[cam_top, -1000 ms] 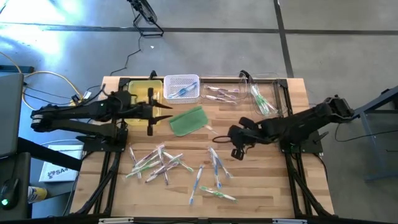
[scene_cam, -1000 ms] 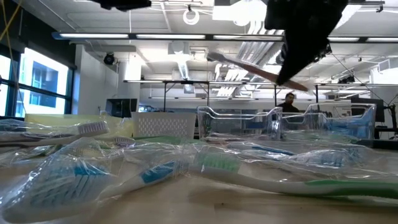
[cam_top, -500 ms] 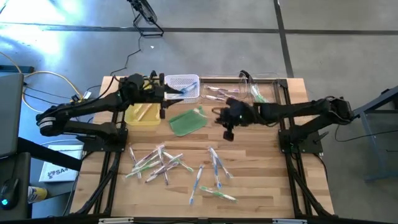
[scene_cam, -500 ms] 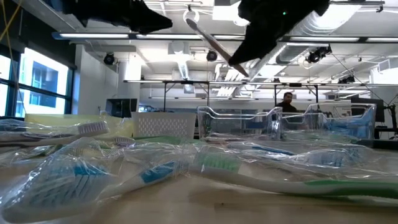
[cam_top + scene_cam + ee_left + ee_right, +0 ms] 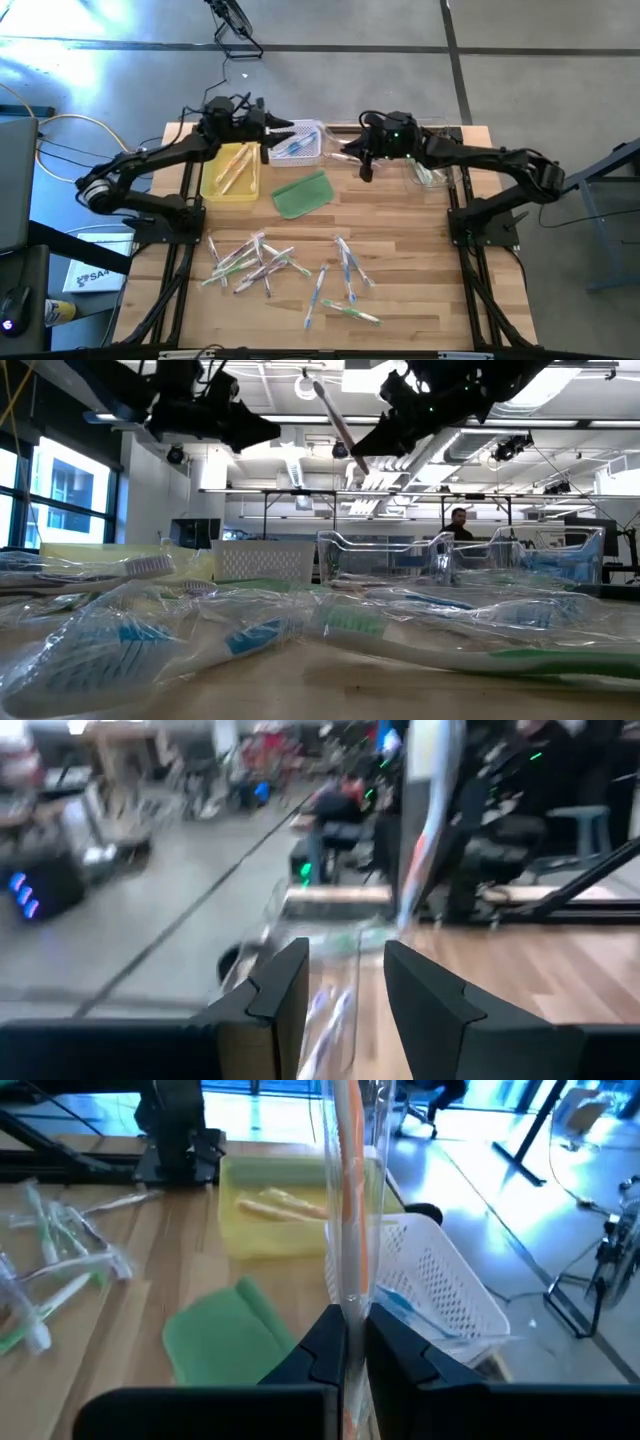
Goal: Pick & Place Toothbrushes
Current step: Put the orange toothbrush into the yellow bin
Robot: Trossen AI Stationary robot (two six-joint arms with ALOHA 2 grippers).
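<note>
Sorting runs toward the bins along the top edge of the table (image 5: 440, 250), so we note both arms up there. At upper left of the high view the left gripper (image 5: 283, 127) hovers over the white perforated basket (image 5: 308, 128), fingers parted about halfway with nothing between them; we judge it has no load. Just left of it sits the yellow tray (image 5: 212, 182), which holds two orange-pink brushes, and the basket holds a blue one: colours seem to go to separate bins. The green pad (image 5: 302, 194) lies below the basket, untouched.

Right of centre, the right gripper (image 5: 366, 160) is clamped tight on an orange-pink wrapped toothbrush (image 5: 347, 1200), held upright so the handle clears the bin walls. It hangs between the basket and the clear tray (image 5: 428, 140) at upper right. We judge it headed for a bin; which one we cannot tell.

Loose toothbrushes (image 5: 285, 272) wait, scattered across the lower middle of the table.
</note>
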